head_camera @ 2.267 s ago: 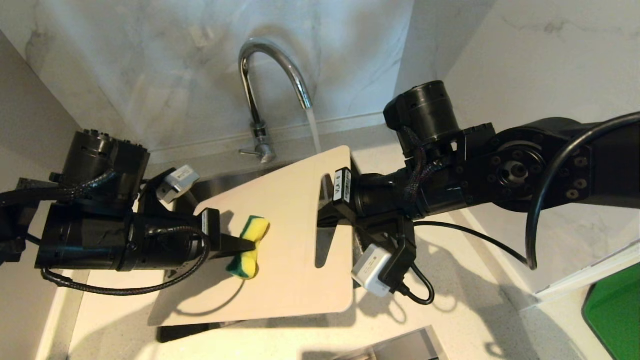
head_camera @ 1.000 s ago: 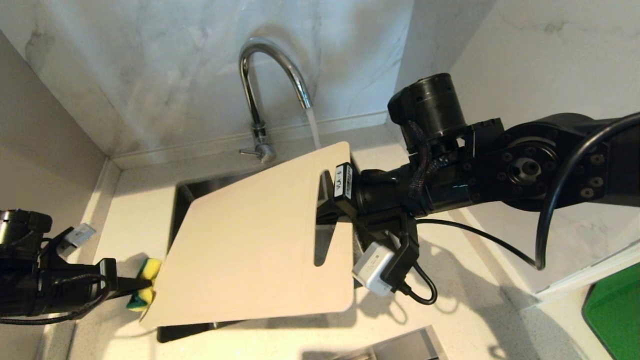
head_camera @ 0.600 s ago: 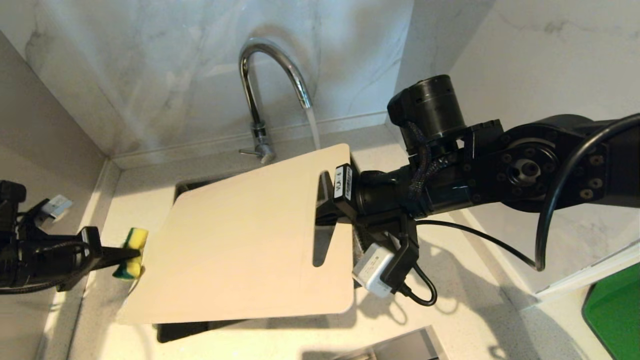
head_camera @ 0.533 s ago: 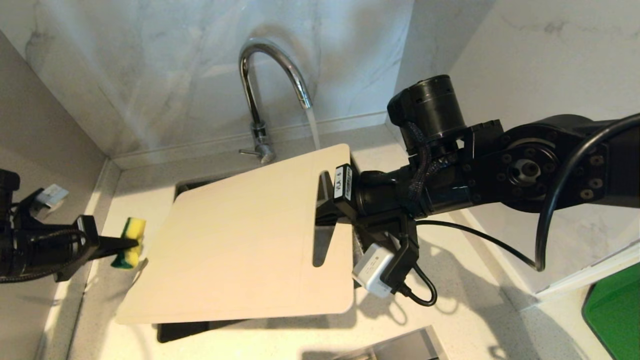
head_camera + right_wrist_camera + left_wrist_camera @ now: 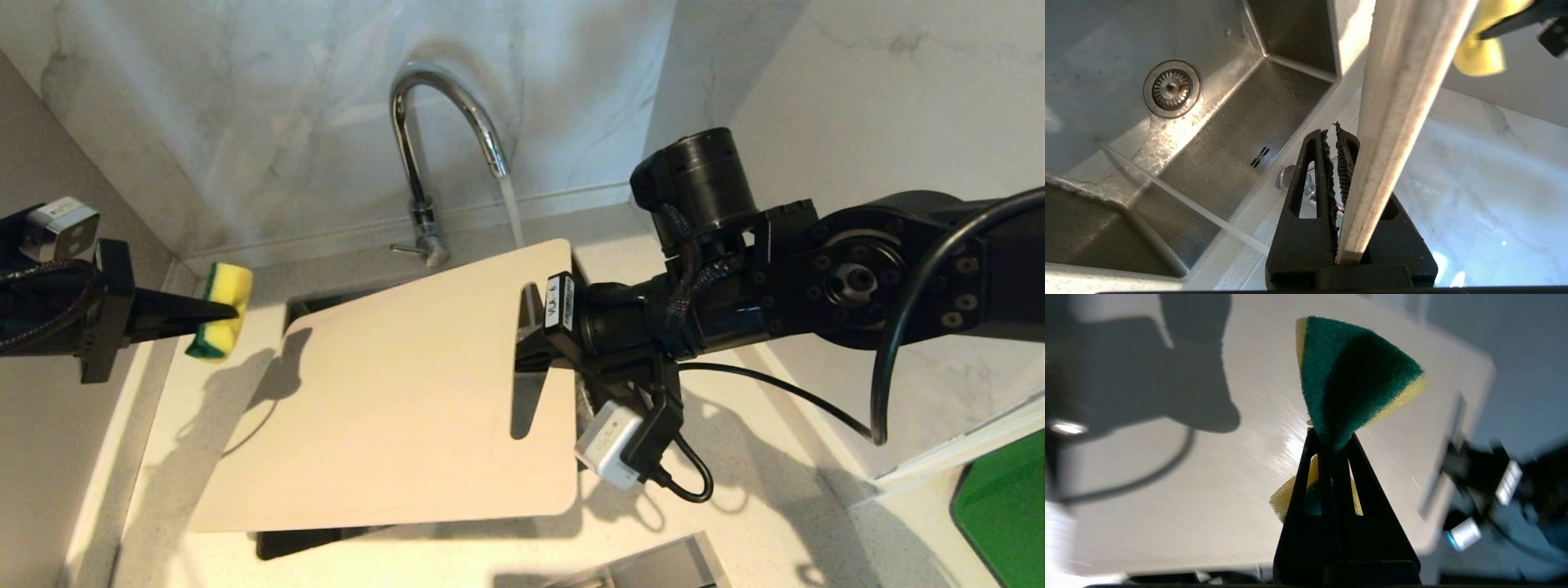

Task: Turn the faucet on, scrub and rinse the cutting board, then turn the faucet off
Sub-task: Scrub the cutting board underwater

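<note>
Water runs from the faucet [image 5: 445, 122], so turning it on is done. The right gripper [image 5: 535, 327] pinches the board [image 5: 392, 408] at its slot end, holding it tilted over the sink [image 5: 1216, 134] by the counter's back edge. The left gripper [image 5: 208, 310], fingers pinching the sponge [image 5: 219, 310], hangs off the board's far corner, apart from it. Scrubbing looks unfinished or paused; rinsing and shutting off remain.

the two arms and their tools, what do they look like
Both arms are matte black with round motor housings, bolted joints and braided black cables. Each wrist carries a small white camera box. The left tool and right tool have slim black triangular slotted fingers; a white printed label sits near the right tool.
</note>
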{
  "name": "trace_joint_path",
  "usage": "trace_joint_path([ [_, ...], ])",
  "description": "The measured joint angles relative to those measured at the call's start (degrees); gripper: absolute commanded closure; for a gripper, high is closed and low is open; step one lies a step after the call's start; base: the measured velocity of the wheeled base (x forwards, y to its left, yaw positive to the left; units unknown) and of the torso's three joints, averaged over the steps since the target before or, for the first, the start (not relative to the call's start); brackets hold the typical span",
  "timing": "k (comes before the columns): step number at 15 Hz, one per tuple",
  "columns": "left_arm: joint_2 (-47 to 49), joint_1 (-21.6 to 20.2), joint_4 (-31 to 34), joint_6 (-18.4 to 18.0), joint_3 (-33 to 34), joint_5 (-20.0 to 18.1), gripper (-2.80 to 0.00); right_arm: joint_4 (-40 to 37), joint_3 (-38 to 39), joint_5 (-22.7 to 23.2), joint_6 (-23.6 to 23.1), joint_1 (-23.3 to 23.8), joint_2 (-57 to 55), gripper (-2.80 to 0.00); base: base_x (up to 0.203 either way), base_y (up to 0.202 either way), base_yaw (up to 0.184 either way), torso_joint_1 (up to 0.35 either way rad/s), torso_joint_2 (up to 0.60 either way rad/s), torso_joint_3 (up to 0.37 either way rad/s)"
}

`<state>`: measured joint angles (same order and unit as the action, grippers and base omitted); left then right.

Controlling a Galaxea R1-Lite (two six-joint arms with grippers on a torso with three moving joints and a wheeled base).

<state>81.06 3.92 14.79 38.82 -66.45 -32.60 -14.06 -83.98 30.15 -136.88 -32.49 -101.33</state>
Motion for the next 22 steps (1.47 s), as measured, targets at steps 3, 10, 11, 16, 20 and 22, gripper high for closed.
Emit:
trace_joint_path([
  [3,-3.14,16.21,0.95,4.90,0.78,3.82,0.00,0.04,-0.43,0.00,0.09,0.00,-0.50,0.00,0.000,0.000,0.000,0.000,0.00,0.000],
  [10,-1.41,40.59,-6.29,12.90,4.10,17.03,0.00,0.00,-1.00,0.04,0.21,-0.01,-0.70,0.00,0.000,0.000,0.000,0.000,0.00,0.000],
  [11,-0.94,41.13,-7.50,10.78,5.78,18.82,0.00,0.02,-1.00,0.06,0.36,-0.01,-0.65,0.00,0.000,0.000,0.000,0.000,0.00,0.000],
  [16,1.29,40.07,-16.79,6.69,14.57,21.63,0.00,0.04,-1.00,0.02,0.82,-0.01,-0.68,0.00,0.000,0.000,0.000,0.000,0.00,0.000],
  [20,1.67,37.36,-18.07,6.74,18.77,21.41,0.00,-0.05,-0.96,-0.08,0.83,0.00,-0.73,0.00,0.000,0.000,0.000,0.000,0.00,0.000],
  [22,1.56,35.57,-20.19,6.74,21.74,21.30,0.00,-0.01,-0.94,-0.05,0.83,0.00,-0.74,0.00,0.000,0.000,0.000,0.000,0.00,0.000],
])
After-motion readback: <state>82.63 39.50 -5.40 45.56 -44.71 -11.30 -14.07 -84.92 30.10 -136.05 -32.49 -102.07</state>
